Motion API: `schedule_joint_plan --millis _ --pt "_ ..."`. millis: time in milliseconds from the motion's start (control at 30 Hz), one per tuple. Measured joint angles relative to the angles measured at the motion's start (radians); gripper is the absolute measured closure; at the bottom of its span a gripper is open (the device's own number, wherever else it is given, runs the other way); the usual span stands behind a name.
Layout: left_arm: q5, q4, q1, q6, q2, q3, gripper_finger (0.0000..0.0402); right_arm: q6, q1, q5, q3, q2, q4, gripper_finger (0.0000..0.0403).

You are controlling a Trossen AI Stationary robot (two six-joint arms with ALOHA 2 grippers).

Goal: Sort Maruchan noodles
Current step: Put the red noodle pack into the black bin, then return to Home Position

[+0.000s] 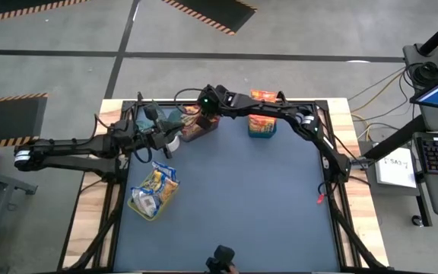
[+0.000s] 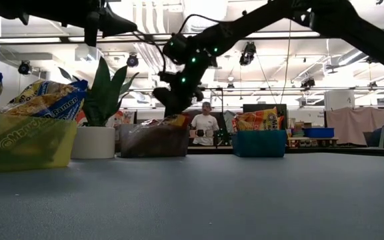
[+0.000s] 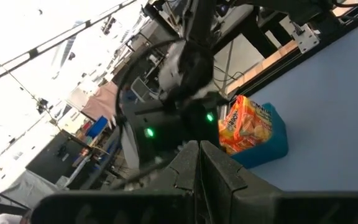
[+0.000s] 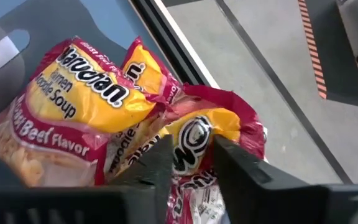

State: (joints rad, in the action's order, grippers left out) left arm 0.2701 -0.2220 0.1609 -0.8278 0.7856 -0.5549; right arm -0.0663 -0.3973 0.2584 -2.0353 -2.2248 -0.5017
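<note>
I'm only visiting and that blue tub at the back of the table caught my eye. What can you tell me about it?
The blue bin is a small, squat, opaque container that looks like plastic. It stands upright near the table's far edge, right of a dark bin and apart from it. Orange noodle packets stand in it, rising above its rim. The right arm reaches across above it; nothing else touches it.

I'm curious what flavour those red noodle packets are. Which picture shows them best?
The right wrist view: the red packets fill it, reading "Beef Flavor". The high view shows them small in a dark bin under the right tool; the low view shows them dimly through the bin.
</note>
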Motion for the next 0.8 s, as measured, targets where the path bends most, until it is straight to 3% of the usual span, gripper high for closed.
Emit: schedule_joint_plan --millis 233,400,633,800 --pt "0.035 0.104 -0.001 0.060 -0.085 0.000 0.0402 -0.004 0.008 -0.005 0.019 0.090 -0.098 0.0233" --pt "0.017 0.175 -0.001 0.194 -0.174 0.000 0.0402 -0.033 0.026 -0.037 0.134 0.183 -0.055 0.0206" --pt "-0.035 0.396 -0.001 0.471 -0.266 0.014 0.0402 -0.066 0.026 -0.218 0.511 0.427 0.254 0.0197" --pt "-0.108 0.407 -0.001 0.553 -0.295 0.049 0.0402 -0.073 0.040 -0.296 0.837 0.606 0.555 0.0197"
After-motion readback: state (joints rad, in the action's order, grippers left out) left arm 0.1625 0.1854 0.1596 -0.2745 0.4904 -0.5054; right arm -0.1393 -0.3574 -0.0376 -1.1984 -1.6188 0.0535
